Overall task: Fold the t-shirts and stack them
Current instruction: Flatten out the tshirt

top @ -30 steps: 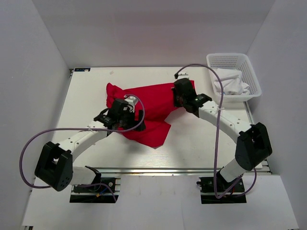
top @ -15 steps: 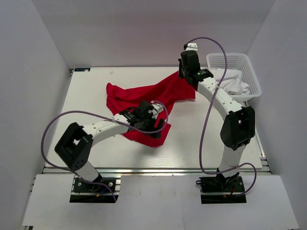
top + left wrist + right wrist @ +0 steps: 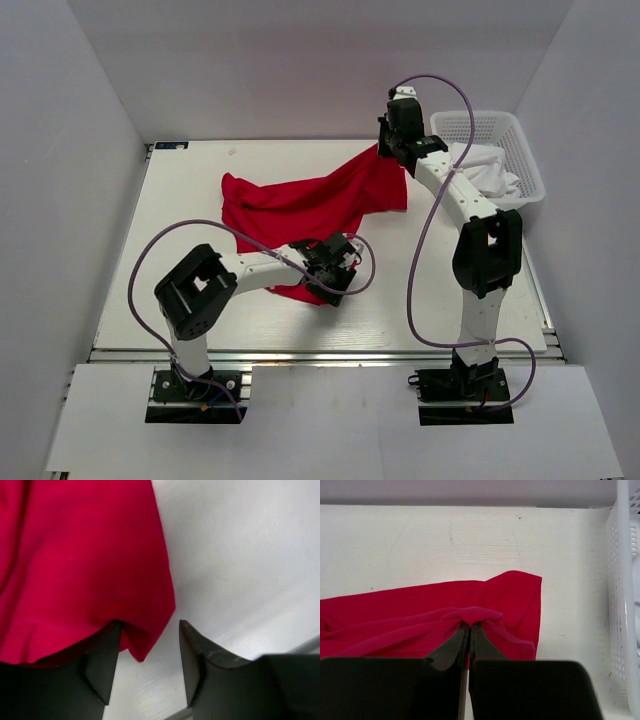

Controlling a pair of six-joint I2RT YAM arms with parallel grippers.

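One bright red t-shirt [image 3: 300,205] lies crumpled across the middle of the white table [image 3: 180,240]. My right gripper [image 3: 384,152] is shut on a pinch of the shirt's far right part and holds it up near the back; in the right wrist view the fabric [image 3: 420,625] bunches over the closed fingertips [image 3: 470,626]. My left gripper [image 3: 337,283] is open at the shirt's near corner. In the left wrist view the red corner [image 3: 75,555] hangs between the jaws, against the left finger [image 3: 102,665], with the gripper [image 3: 148,647] low over the table.
A white mesh basket [image 3: 520,150] holding white cloth [image 3: 485,178] stands at the back right, close to my right arm; its wall shows in the right wrist view [image 3: 620,605]. White walls enclose the table on three sides. Purple cables loop from both arms.
My right gripper has moved back and to the right, pulling the shirt's far part with it. My left gripper has moved right along the shirt to its near corner.
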